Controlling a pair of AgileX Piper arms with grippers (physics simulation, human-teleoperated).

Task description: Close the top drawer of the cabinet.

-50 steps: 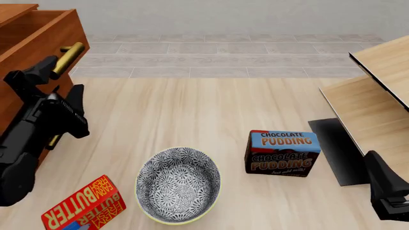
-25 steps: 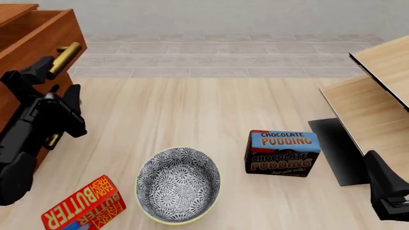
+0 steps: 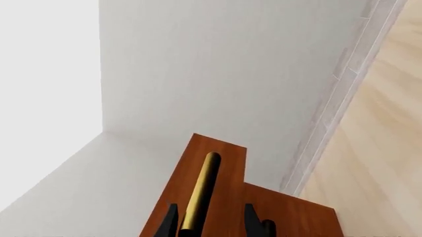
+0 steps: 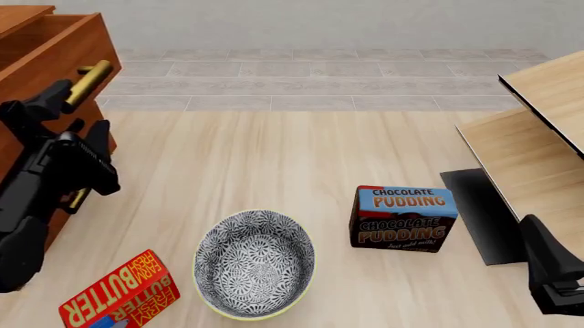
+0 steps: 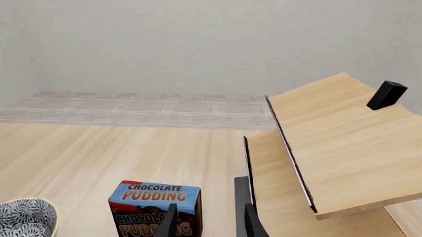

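At the far left, the top drawer point(image 4: 64, 51) of the cabinet point(image 4: 37, 147) sticks out, not shut. My left gripper point(image 3: 209, 224) sits open around its handle point(image 3: 200, 195), holding nothing. More pushing is needed.

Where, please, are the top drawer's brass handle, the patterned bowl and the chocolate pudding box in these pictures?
brass handle point(image 4: 91, 77): front view, middle of the bar.
patterned bowl point(image 4: 254, 264): front view, inner floor.
chocolate pudding box point(image 4: 403, 219): front view, printed front face.
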